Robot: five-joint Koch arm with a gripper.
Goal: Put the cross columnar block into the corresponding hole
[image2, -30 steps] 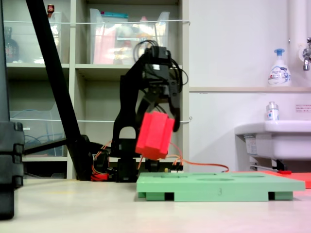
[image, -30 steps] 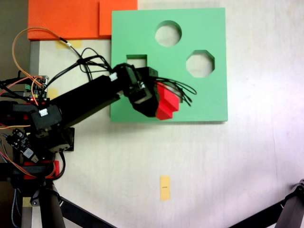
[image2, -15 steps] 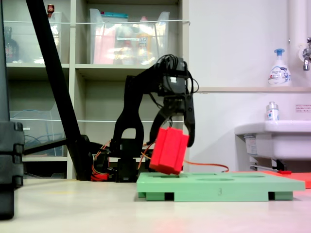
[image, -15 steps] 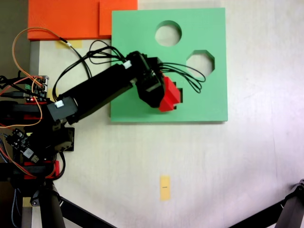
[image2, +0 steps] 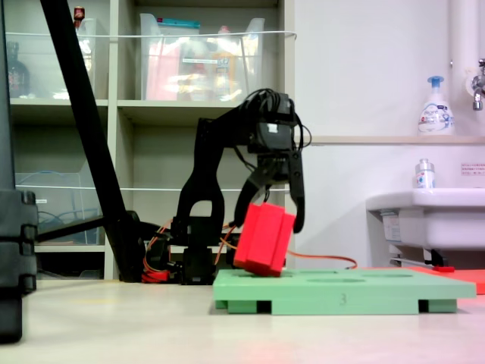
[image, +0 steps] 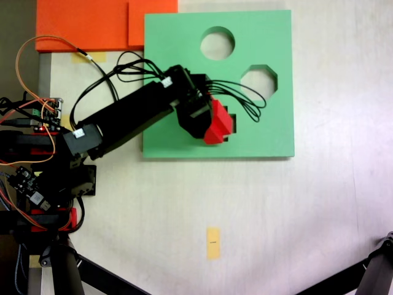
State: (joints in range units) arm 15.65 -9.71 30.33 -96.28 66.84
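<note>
The red cross columnar block (image: 217, 122) (image2: 263, 239) hangs tilted in my gripper (image: 209, 120) (image2: 271, 220), which is shut on it. Its lower end sits just above the top of the green foam board (image: 270, 132) (image2: 356, 292). In the top-down fixed view the block covers most of the plus-shaped corresponding hole (image: 233, 118); a dark edge of that hole peeks out at the block's right. The side-on fixed view shows black fingers (image2: 297, 205) straddling the block's upper end.
The board also has a round cutout (image: 217, 43), an octagonal cutout (image: 258, 82) and a square one partly under the arm. Orange foam sheets (image: 92, 24) lie at the table's back left. A yellow tape mark (image: 213, 243) is on the table. Tripod legs (image: 374, 270) enter at the bottom.
The gripper carried the red block rightward and downward a little, staying over the plus cutout. In the last half second it sank only slightly.
</note>
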